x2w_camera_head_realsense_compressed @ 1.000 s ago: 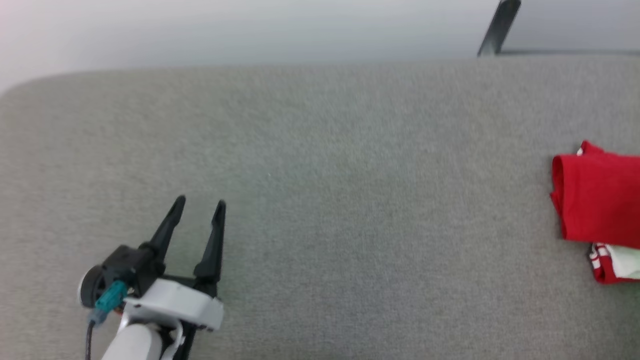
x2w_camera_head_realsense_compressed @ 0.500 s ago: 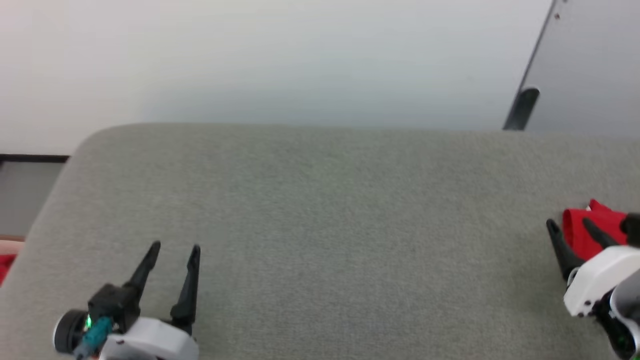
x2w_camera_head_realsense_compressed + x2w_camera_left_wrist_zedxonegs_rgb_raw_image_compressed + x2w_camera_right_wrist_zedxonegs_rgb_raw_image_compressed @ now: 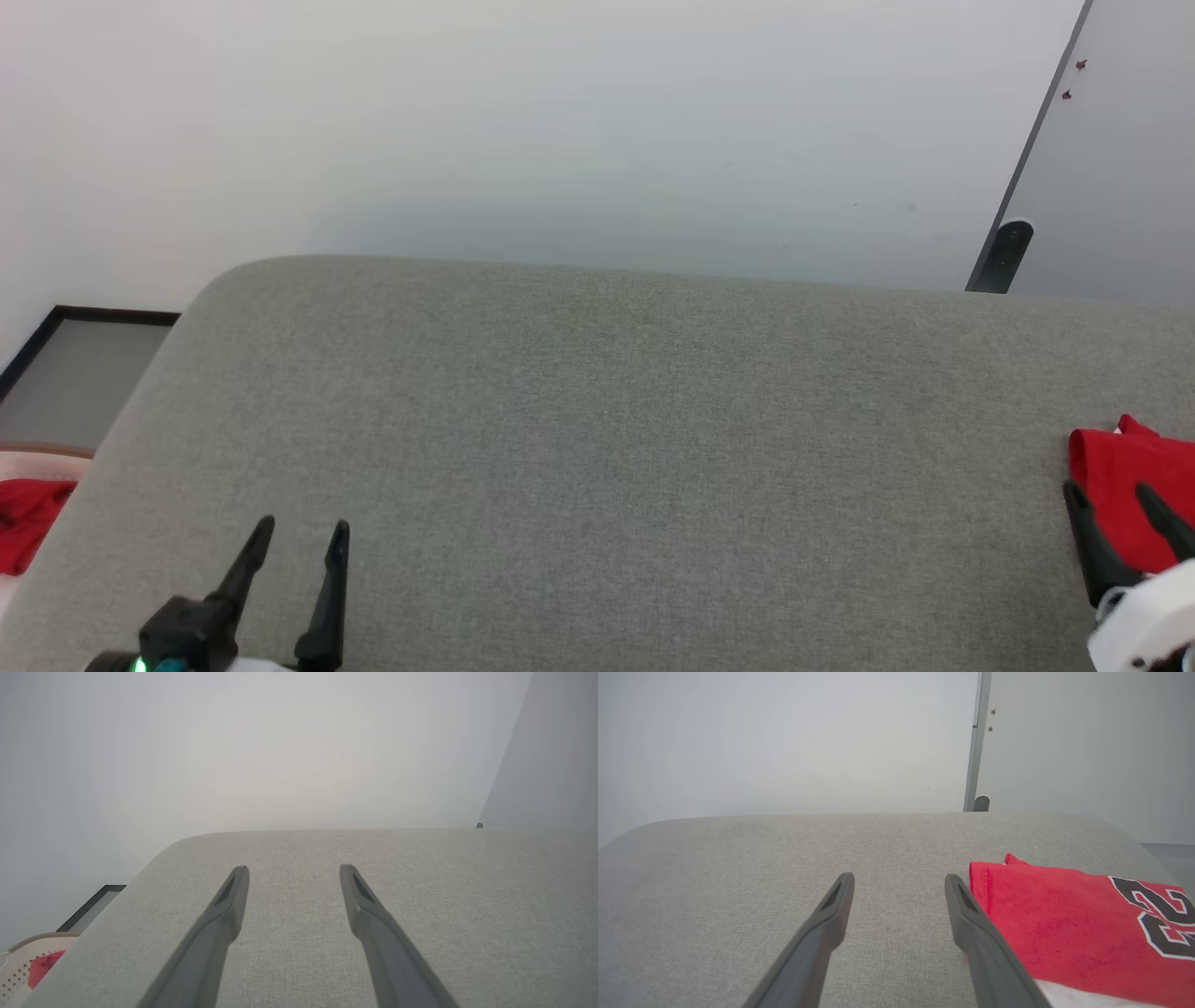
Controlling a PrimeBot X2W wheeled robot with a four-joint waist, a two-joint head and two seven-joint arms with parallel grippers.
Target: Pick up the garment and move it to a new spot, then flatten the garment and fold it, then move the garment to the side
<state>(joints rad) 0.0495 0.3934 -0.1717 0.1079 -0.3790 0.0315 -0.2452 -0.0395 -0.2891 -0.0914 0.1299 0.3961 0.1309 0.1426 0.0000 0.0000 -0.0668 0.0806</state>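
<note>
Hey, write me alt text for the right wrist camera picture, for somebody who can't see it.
A folded red jersey with a black, white-outlined number lies at the right of a grey fabric surface. The right gripper points across that surface, its two dark fingers spread open and empty. A pale wall stands behind.

The head camera has tilted up: more of the white wall (image 3: 560,131) shows, and the grey cushion (image 3: 607,448) now lies lower in the picture. The left gripper (image 3: 303,525) is now close to the bottom edge. The right gripper (image 3: 1108,488) has come into view at the lower right, in front of the garment (image 3: 1116,462).
</note>
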